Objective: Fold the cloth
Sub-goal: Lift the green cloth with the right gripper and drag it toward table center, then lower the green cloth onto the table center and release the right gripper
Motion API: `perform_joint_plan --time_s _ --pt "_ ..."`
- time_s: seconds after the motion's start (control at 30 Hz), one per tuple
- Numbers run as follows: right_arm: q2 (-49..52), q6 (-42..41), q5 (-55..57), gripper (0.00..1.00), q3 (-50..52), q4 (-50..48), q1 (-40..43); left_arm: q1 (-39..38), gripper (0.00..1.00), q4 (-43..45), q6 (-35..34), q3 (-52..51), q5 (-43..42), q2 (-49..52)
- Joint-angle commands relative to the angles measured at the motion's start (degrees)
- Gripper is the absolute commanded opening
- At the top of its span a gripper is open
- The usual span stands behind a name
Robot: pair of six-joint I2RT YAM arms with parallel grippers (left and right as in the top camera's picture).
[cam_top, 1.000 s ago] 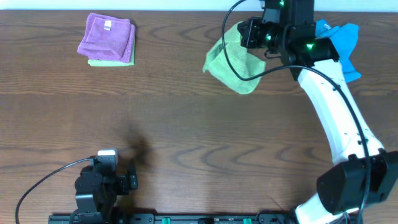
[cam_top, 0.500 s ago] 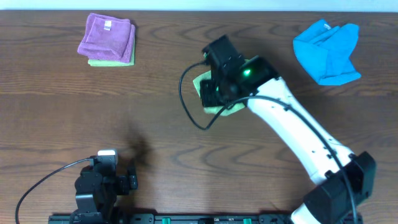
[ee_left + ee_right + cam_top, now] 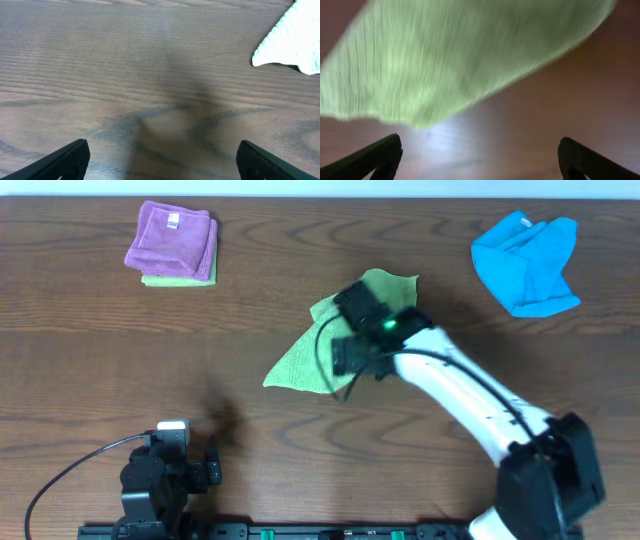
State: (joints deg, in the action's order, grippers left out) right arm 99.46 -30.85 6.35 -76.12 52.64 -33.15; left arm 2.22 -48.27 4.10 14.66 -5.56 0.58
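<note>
The lime-green cloth point(image 3: 305, 358) lies loosely spread and crumpled on the wooden table near the middle, running from a front-left corner to a back-right corner. My right gripper point(image 3: 343, 335) hovers over its middle. In the right wrist view the cloth point(image 3: 465, 55) is blurred just ahead of the right gripper point(image 3: 480, 160), which is open with only bare wood between its fingers. My left gripper point(image 3: 205, 468) rests at the front left, far from the cloth. It point(image 3: 162, 160) is open and empty, with one cloth corner point(image 3: 295, 40) at the upper right of its view.
A folded purple cloth point(image 3: 172, 238) sits on a folded green one point(image 3: 180, 280) at the back left. A crumpled bright blue cloth point(image 3: 525, 255) lies at the back right. The right arm point(image 3: 470, 405) slants across the table's right half.
The right gripper carried the green cloth from the back right toward the middle, then opened and let it go. The cloth now lies spread on the table. The left arm has not moved.
</note>
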Motion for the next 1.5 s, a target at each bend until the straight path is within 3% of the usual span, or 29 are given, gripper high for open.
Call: perform_joint_plan --time_s 0.0,0.17,0.43,0.63,0.93,1.23,1.37,1.47 --pt "-3.3 11.7 0.2 0.99 -0.4 -3.9 6.9 0.3 0.95 -3.1 0.0 -0.8 0.2 -0.4" --pt "-0.2 27.5 -13.5 0.99 -0.4 -10.3 16.6 0.3 0.95 -3.1 0.0 -0.8 0.2 -0.4" --pt "4.5 39.6 -21.4 0.96 -0.4 -12.8 25.2 0.3 0.95 -3.1 0.0 -0.8 0.2 -0.4" --pt "11.6 40.4 -25.9 0.91 -2.6 -15.9 28.7 0.3 0.95 -3.1 0.0 -0.8 0.2 -0.4" --pt "23.1 39.7 -30.3 0.85 -18.3 -13.9 32.8 0.3 0.95 -3.1 0.0 -0.8 0.2 -0.4" --pt "29.9 35.6 -35.5 0.82 -24.1 -16.1 33.7 0.3 0.95 -3.1 0.0 -0.8 0.2 -0.4" --pt "32.4 33.8 -35.6 0.78 -25.2 -16.3 33.7 0.3 0.95 -3.1 0.0 -0.8 0.2 -0.4" --pt "33.0 33.4 -35.4 0.69 -25.2 -16.9 33.7 0.3 0.95 -3.1 0.0 -0.8 0.2 -0.4"
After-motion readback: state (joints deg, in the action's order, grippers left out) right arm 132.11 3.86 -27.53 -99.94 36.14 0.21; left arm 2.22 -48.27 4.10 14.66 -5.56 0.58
